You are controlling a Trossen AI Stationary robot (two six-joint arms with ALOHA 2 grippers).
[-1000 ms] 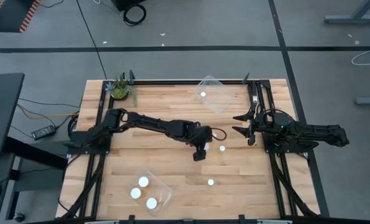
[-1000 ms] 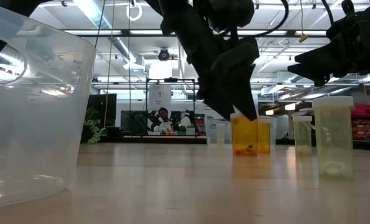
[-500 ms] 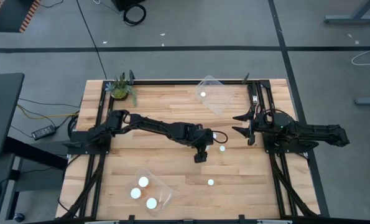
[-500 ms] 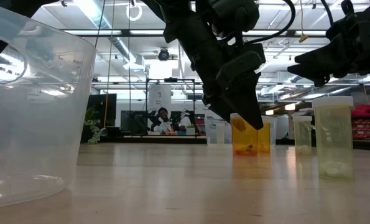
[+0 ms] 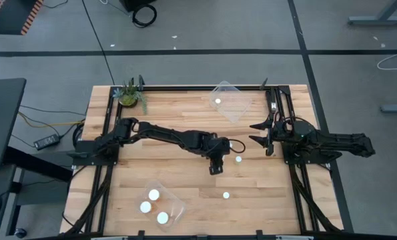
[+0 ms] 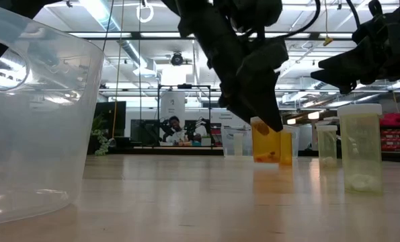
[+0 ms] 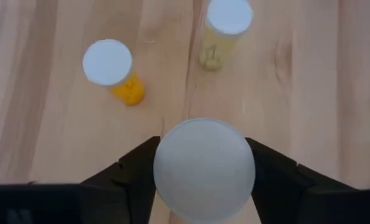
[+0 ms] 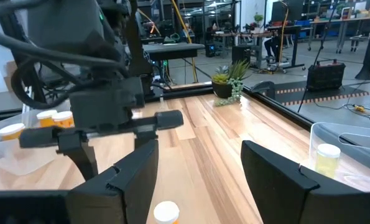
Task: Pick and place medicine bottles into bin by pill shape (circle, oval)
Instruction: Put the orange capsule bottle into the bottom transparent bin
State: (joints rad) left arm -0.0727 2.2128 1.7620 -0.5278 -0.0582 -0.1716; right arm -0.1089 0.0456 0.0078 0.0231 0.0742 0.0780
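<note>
White cap pinched by left gripper (image 7: pixel 200 180), mid-table.

Left gripper fingers are pressed onto a medicine bottle (image 7: pixel 203 167), apparently just off the wood, near two loose bottles: an orange one (image 7: pixel 112 70) and a pale one (image 7: pixel 225 28). Right gripper (image 5: pixel 259 133) waits spread at the table's right side. Near bin (image 5: pixel 178 212) holds three bottles, far bin (image 5: pixel 240 105) one. Risks: the hold is at cap level, so the bottle may slip or tilt in transit; a low swing could topple neighbours; pill shape unreadable, wrong bin possible.

No text, label, brand or number can be read anywhere.
</note>
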